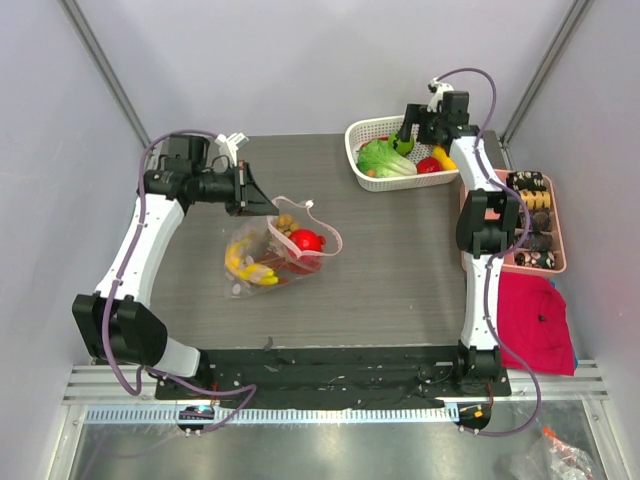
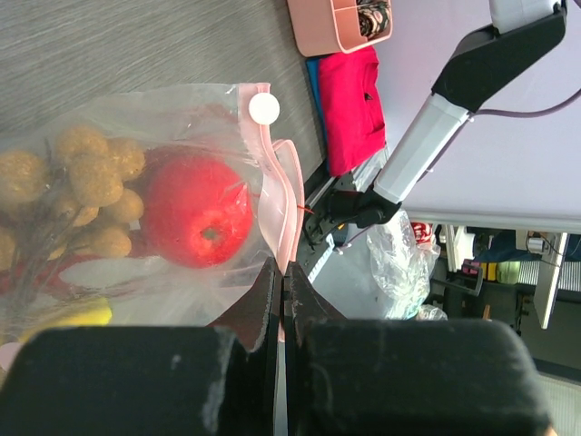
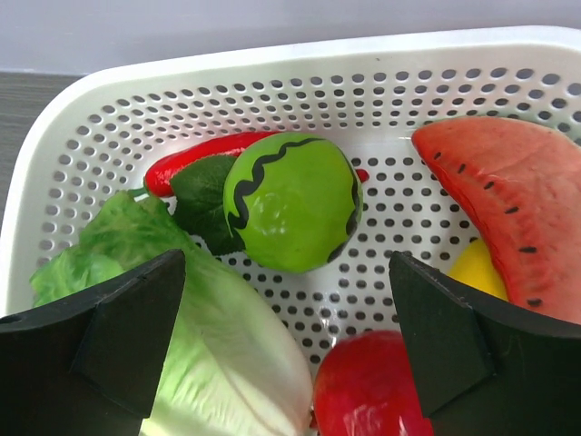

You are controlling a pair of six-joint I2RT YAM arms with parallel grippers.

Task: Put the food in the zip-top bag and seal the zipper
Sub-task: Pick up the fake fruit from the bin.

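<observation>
The clear zip-top bag (image 1: 270,255) hangs over the table left of centre. It holds yellow bananas (image 1: 245,268), a brown berry cluster (image 2: 86,177) and a red round fruit (image 2: 195,211). My left gripper (image 2: 283,277) is shut on the bag's pinkish zipper strip (image 2: 281,195) at the mouth edge; it also shows in the top view (image 1: 260,200). My right gripper (image 3: 287,272) is open above the white lattice basket (image 1: 372,130), its jaws either side of a green round fruit (image 3: 290,200). A red chilli (image 3: 204,154) lies behind that fruit.
The basket also holds lettuce (image 3: 182,336), a watermelon slice (image 3: 508,195), a red piece (image 3: 372,386) and a yellow piece (image 3: 477,268). A pink compartment tray (image 1: 540,225) with dark items stands at the right edge, and a red cloth (image 1: 535,320) lies in front of it.
</observation>
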